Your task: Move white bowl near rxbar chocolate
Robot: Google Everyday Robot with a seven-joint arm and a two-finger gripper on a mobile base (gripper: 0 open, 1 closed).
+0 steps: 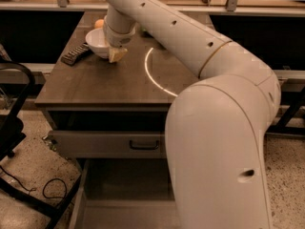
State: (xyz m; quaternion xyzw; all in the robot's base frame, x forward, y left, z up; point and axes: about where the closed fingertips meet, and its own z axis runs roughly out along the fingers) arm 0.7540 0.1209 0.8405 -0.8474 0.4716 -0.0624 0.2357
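The white bowl (pixel 97 42) sits on the dark wooden table (pixel 109 82) at its far left. The rxbar chocolate (pixel 75 56), a flat dark wrapper with pale markings, lies just left of the bowl, close to the table's left edge and almost touching the bowl. My gripper (pixel 117 54) reaches down at the bowl's right rim, and its pale tip shows against the bowl's side. The arm hides whatever is behind the wrist.
A round orange fruit (pixel 99 23) sits behind the bowl. A bright ring of light (pixel 151 75) lies on the tabletop's middle. A drawer (pixel 109 144) is below the table front. A black chair frame (pixel 14 142) stands at the left.
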